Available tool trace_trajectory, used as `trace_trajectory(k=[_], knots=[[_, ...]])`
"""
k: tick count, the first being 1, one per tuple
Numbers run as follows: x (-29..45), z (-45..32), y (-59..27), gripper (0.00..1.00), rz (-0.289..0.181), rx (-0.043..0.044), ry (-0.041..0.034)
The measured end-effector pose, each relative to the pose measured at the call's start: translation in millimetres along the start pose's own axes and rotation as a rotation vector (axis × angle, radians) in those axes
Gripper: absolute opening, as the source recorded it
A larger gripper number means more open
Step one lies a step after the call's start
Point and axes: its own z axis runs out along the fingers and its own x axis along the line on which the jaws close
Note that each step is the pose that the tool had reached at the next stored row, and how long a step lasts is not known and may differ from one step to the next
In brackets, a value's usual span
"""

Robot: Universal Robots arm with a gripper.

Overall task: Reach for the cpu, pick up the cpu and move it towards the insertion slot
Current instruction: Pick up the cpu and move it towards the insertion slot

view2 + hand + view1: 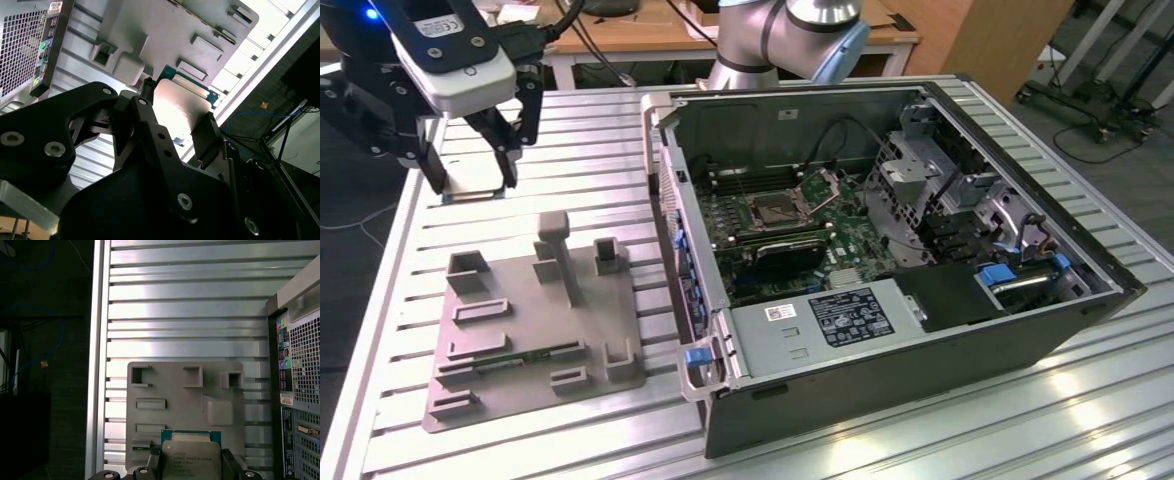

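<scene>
The fixture (pixel 534 320) lay on the table (pixel 961 420) at the exterior view's left, with the open computer case (pixel 881 370) just beside it at the right. The motherboard (pixel 854 230) lay inside the computer case, with the insertion slot (pixel 777 210) on it. Behind the fixture, above the table, the end effector (pixel 471 182) gripped the cpu (pixel 191 460) between its fingers, well apart from the insertion slot.

My end effector (pixel 470 178): matt black fingers, metal by the look; cpu (pixel 191 460) lid: pale satin metal, green edge; fixture (pixel 220 405): grey matt plastic; bench (pixel 185 305): ribbed bare metal w/ bright glare; insertion slot (pixel 771 210) frame: shiny bare metal.
</scene>
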Motion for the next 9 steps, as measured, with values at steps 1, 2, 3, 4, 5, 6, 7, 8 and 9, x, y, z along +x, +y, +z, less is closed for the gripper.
trace_trajectory(k=[1,2,3,4,5,6,7,8,9], knots=[[-0.2,0.0,0.0,0.55,0.0,0.0,0.0],[-0.4,0.0,0.0,0.55,0.0,0.0,0.0],[-0.7,0.0,0.0,0.55,0.0,0.0,0.0001],[-1.0,0.0,0.0,0.55,0.0,0.0,0.0],[-1.2,0.0,0.0,0.55,0.0,0.0,0.0001],[-1.5,0.0,0.0,0.55,0.0,0.0,0.0],[-1.8,0.0,0.0,0.55,0.0,-0.0001,0.0],[-2.3,0.0,0.0,0.55,0.0,0.0,0.0001],[-2.7,-0.1,0.0,0.55,0.0,0.0001,0.0001]])
